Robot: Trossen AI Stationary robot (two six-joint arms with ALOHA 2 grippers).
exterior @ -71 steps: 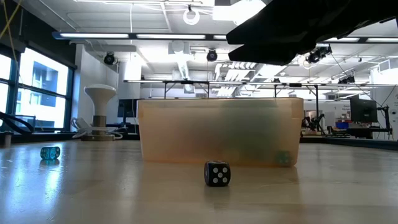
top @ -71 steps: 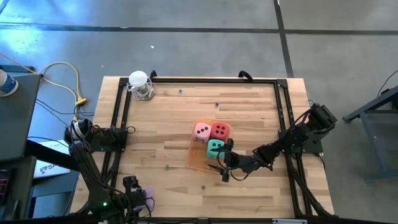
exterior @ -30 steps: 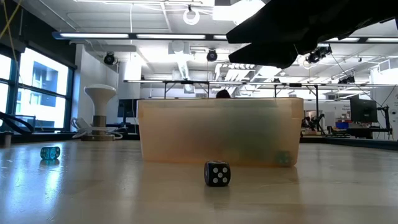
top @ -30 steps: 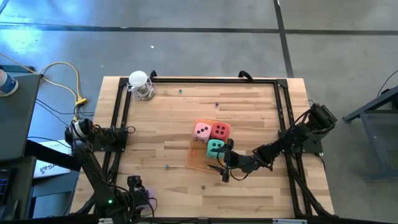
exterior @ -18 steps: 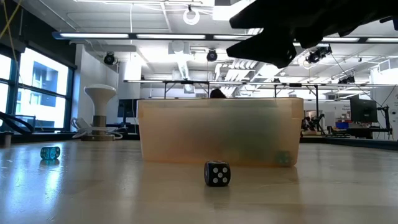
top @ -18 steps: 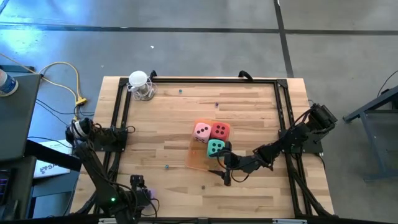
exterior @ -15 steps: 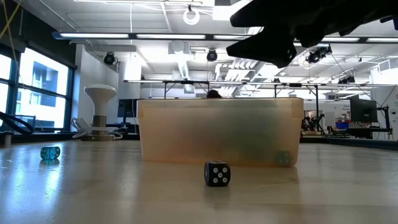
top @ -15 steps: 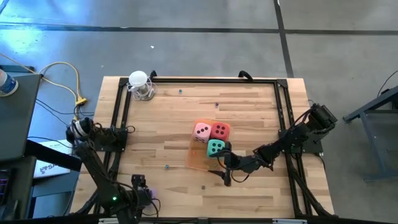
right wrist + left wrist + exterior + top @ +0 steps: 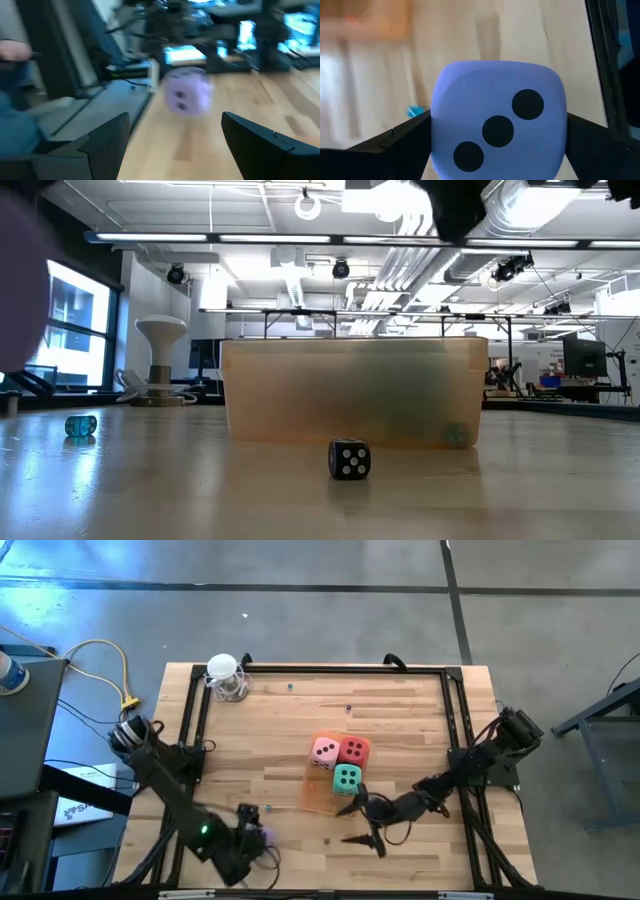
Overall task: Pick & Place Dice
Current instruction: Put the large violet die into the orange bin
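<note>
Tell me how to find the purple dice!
Look at the wooden table, near its front left corner, where the left gripper is. The lilac-purple die sits squeezed between its two fingers, three pips showing. The pink, red and green dice all sit together in the orange tray instead.

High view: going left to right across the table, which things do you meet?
White round object → left claw holding the purple die → orange tray → right claw.

Grey concrete floor (image 9: 300, 630); ceiling strip lights (image 9: 215, 238); side windows (image 9: 70, 310)
</note>
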